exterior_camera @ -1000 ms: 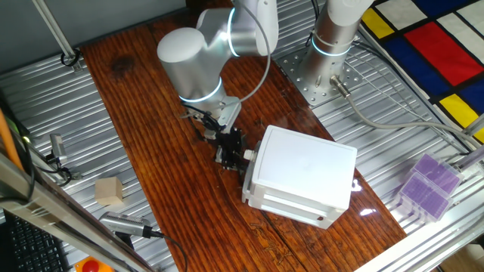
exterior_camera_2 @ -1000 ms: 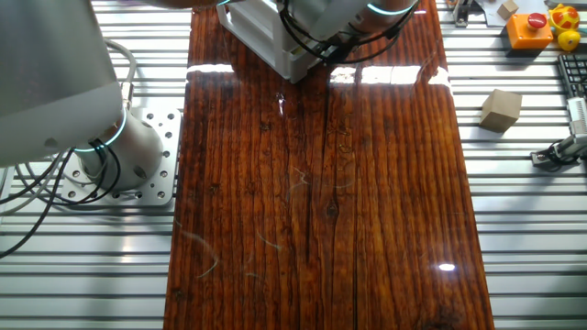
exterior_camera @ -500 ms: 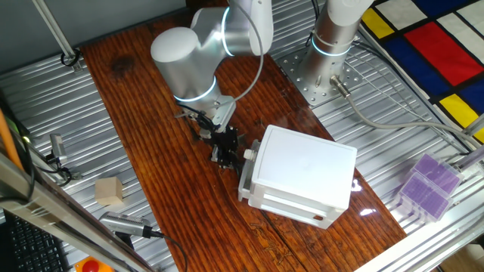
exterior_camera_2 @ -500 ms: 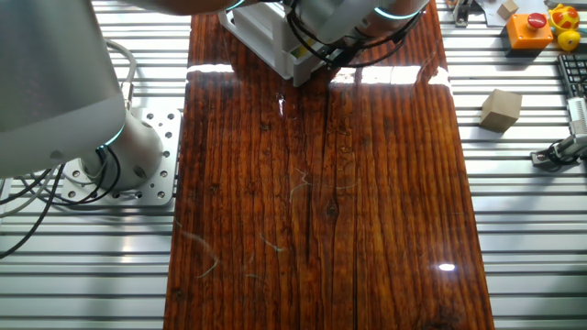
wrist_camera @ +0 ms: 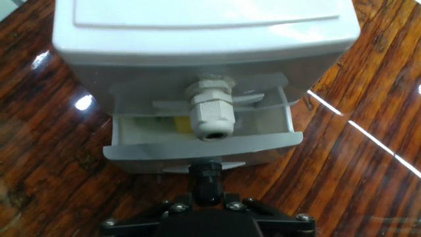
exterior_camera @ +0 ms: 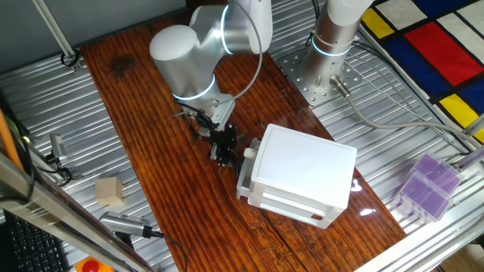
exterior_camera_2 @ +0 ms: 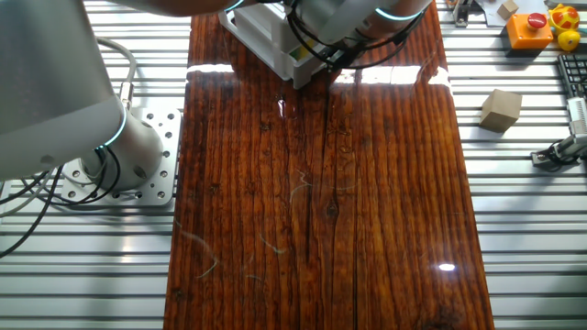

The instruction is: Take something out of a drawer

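Dark red-brown wooden tabletop (exterior_camera: 151, 159) on a ribbed metal bench (exterior_camera: 45, 106), seen from two sides and from the hand. Silver Flexiv arm (exterior_camera: 181, 60) bent low over the wood, wrist pointed at a white two-drawer box (exterior_camera: 306, 170) near the board's right edge. In the other fixed view, only a corner of that box (exterior_camera_2: 261, 27) visible at the top edge, under the arm.

Lower drawer (wrist_camera: 204, 141) pulled part-way out of the box, front panel clear of the housing, interior open to the hand camera. Black round knob at the middle of the drawer front, facing the lens. Inside the drawer, left of the upper drawer's pale knob and partly hidden behind it, a small yellow block (wrist_camera: 182, 125) lying on the drawer floor; dark part not discernible.

Black gripper (exterior_camera: 225, 149) at the knob, level with the drawer front. Fingers clamped on the knob.

Purple plastic case (exterior_camera: 427, 185) well apart on the bench to the right. Tan wooden cube (exterior_camera: 109, 191) on the bench left of the board, far from the box.
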Robot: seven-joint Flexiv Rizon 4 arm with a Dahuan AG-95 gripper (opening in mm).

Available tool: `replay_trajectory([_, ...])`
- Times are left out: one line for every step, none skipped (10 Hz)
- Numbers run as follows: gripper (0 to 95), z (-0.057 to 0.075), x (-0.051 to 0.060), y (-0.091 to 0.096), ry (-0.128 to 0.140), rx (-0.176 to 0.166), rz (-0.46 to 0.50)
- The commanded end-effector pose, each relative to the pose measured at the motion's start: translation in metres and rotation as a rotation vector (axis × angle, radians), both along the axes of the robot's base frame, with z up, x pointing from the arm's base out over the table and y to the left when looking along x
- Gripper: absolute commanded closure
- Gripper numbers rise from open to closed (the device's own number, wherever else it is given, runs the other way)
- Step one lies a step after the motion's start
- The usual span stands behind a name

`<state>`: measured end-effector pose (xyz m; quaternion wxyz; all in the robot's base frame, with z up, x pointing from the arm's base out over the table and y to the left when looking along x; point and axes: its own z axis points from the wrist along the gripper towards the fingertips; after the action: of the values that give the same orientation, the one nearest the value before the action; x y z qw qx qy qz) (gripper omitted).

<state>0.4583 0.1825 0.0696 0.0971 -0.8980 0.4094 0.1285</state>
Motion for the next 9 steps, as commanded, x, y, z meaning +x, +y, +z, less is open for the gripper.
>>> replay_trajectory([95.0, 0.001, 0.002, -0.001, 0.002, -0.001, 0.002])
replay_trajectory([95.0, 0.003, 0.003, -0.002, 0.004, -0.003, 0.003])
replay_trajectory([95.0, 0.003, 0.005, -0.004, 0.004, -0.003, 0.003])
replay_trajectory([95.0, 0.003, 0.006, -0.005, 0.005, -0.003, 0.004])
replay_trajectory([95.0, 0.001, 0.007, -0.008, 0.005, -0.003, 0.002])
replay_trajectory([95.0, 0.000, 0.008, -0.009, 0.006, -0.002, 0.001])
replay_trajectory([95.0, 0.001, 0.010, -0.012, 0.006, -0.005, 0.001])
replay_trajectory([95.0, 0.003, 0.013, -0.014, 0.006, -0.007, 0.002])
replay_trajectory([95.0, 0.004, 0.016, -0.016, 0.007, -0.008, 0.001])
